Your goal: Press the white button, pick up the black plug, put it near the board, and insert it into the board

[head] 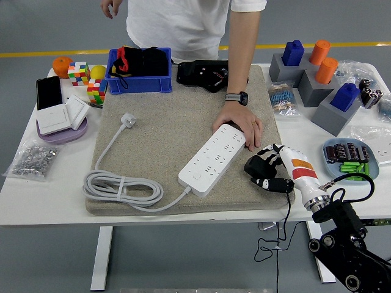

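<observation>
Cable (119,189) is lying coiled at the mat's (153,128) seven o'clock corner, and I'm tracing it up to its white plug (127,118), sitting loose around ten o'clock on the mat. Moving right, I'm seeing the white power strip (212,158) lying diagonally across the mat's centre, its white button (197,176) at the lower left end. A person's hand (240,125) is pressing flat on the strip's far end, at about one o'clock from the strip's middle. Further right, I'm watching my right hand (273,168) at the mat's four o'clock edge, fingers curled around the black plug (257,168), which is sitting just beside the strip's right end, its thin black cord (284,229) dangling down past the table's near edge.
</observation>
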### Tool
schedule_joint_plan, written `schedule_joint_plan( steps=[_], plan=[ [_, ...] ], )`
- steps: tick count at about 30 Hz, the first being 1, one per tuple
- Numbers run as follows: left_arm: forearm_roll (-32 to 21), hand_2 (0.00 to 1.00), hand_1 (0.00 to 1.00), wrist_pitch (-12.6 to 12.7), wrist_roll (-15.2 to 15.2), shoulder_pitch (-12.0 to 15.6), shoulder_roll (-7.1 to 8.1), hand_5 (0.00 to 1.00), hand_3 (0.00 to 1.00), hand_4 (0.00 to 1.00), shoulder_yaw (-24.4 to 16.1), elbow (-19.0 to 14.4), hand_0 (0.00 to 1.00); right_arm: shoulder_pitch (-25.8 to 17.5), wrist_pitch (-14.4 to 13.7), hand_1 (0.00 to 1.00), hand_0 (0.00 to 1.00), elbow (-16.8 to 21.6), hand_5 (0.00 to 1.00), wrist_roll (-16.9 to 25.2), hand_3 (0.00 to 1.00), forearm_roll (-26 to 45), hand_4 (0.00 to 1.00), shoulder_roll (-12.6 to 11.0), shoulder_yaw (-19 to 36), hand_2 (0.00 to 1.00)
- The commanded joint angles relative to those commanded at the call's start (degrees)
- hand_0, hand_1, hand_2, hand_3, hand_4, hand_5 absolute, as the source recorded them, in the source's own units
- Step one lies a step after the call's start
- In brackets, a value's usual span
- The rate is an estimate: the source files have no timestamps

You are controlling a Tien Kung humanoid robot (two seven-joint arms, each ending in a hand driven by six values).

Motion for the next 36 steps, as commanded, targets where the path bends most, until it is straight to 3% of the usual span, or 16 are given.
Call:
schedule_joint_plan(
  steps=[8,9,36],
  plan=[
    [0.01,0.658,0.676,0.02,0.00,0.03,-0.02,0.199,0.686,0.563,0.00,0.00,0.685,0.05,-0.07,0.333,0.402,0.07,0.002,0.70,0.538,0.13,0.811,0.03,-0.03,0.398],
    [0.01,0.658,0.675,0.03,0.00,0.04,-0.03,0.199,0.685,0.563,-0.01,0.00,0.685,0.07,0.00,0.283,0.282,0.06,0.002,0.72,0.523,0.05,0.775,0.02,-0.01,0.366],
    [0.35,0.657,0.677,-0.22,0.21,-0.09,0.22,0.197,0.685,0.561,0.33,0.00,0.685,1.06,0.59,0.288,0.290,5.68,0.002,1.48,0.530,1.58,0.746,-0.74,0.06,0.372]
  ],
)
